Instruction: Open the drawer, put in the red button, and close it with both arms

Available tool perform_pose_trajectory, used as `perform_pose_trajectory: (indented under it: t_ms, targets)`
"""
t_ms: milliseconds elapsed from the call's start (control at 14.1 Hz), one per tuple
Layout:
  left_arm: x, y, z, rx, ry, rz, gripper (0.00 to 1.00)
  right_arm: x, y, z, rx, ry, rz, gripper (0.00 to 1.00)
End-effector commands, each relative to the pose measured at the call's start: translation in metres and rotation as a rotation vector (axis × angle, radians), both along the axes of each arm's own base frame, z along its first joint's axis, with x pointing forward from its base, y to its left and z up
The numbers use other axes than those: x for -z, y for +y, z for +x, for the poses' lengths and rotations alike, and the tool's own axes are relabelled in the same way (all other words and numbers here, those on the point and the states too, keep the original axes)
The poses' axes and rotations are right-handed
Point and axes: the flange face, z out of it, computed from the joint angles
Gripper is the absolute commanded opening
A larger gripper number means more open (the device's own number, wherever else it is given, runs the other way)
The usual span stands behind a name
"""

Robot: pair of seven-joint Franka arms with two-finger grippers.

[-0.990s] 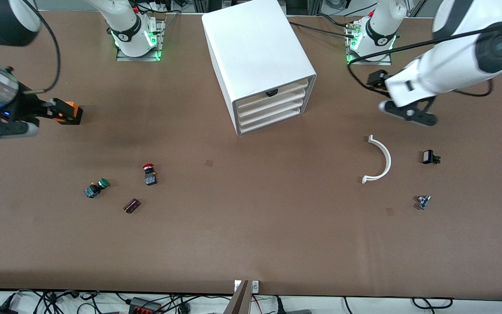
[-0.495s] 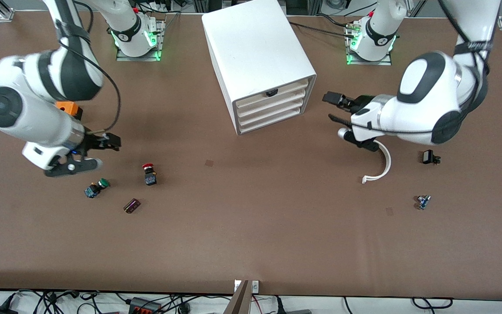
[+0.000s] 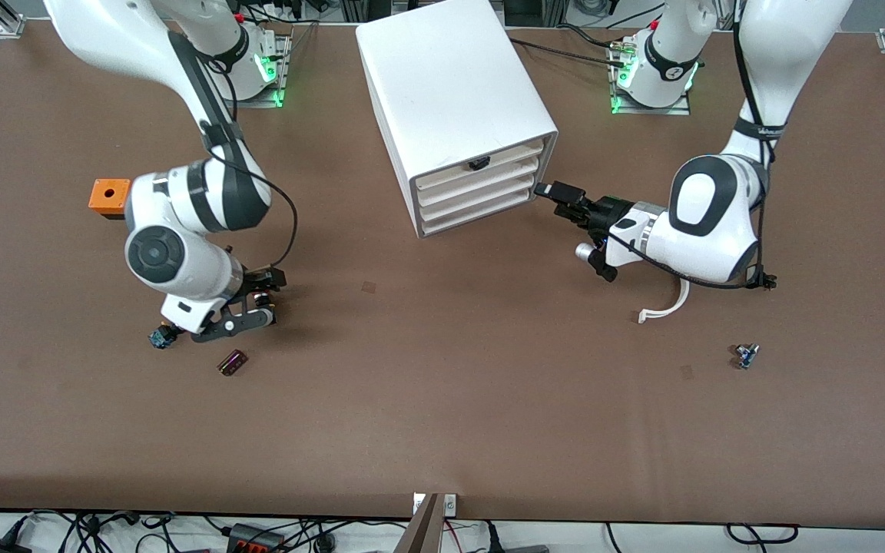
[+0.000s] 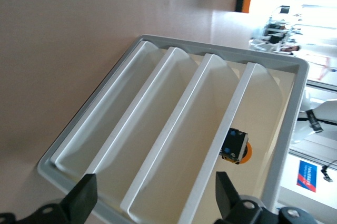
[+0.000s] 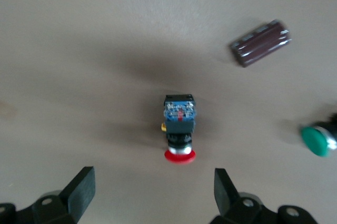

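Right gripper [image 5: 152, 197], fingers spread, is hovering over the red button [image 5: 179, 129] lying on the tabletop [image 3: 442, 399], 7 o'clock of the cabinet [image 3: 450, 107]; a careless closing risks knocking it away; left gripper [image 3: 558, 192], fingers spread, is facing the shut drawer [image 3: 477, 190].

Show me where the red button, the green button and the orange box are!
red button [image 5: 179, 155]: right wrist view, on its red cap.
green button [image 5: 316, 140]: right wrist view, on its green cap.
orange box [image 3: 108, 196]: front view, on its top face.

brown table [image 3: 442, 430] | cables [image 3: 258, 534] along camera-side edge | even light
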Motion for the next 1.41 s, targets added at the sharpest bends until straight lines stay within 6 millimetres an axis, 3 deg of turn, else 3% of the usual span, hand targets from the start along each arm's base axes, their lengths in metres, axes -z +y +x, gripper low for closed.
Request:
perform_pose_trajectory:
  t_ms: [0,283,495,778,848,919,990,1202,1273,1343]
  targets:
    - [0.024,-0.002,-0.026,-0.002,-0.035,-0.092,0.78,0.022,0.004,0.002,0.0,0.019,-0.001,1.0]
    - [0.054,-0.034,-0.053,0.017,0.046,-0.142,0.68,0.053,-0.006,0.004,-0.027,0.033,-0.014,1.0]
    - [0.067,-0.033,-0.057,0.01,0.026,-0.193,0.67,0.063,-0.01,0.006,-0.068,0.036,-0.008,1.0]
    - [0.079,-0.037,-0.071,0.002,0.037,-0.219,0.51,0.086,-0.02,0.009,-0.048,0.022,-0.002,1.0]
    - [0.083,-0.036,-0.078,0.01,0.023,-0.237,0.37,0.089,-0.02,0.01,-0.045,0.021,-0.002,1.0]
    - [0.084,-0.035,-0.079,0.017,0.007,-0.249,0.29,0.09,-0.023,0.01,-0.043,0.021,-0.001,1.0]
    - [0.084,-0.033,-0.078,0.016,0.001,-0.255,0.18,0.091,-0.026,0.01,-0.041,0.022,-0.003,0.87]
    - [0.08,-0.032,-0.07,0.012,-0.017,-0.259,0.05,0.088,-0.023,0.01,-0.082,0.028,0.001,0.15]
    - [0.077,-0.031,-0.064,0.007,-0.028,-0.261,0.04,0.084,-0.022,0.012,-0.084,0.021,0.008,0.0]
    - [0.074,-0.029,-0.055,-0.003,-0.042,-0.265,0.04,0.08,-0.023,0.014,-0.08,0.015,0.01,0.0]
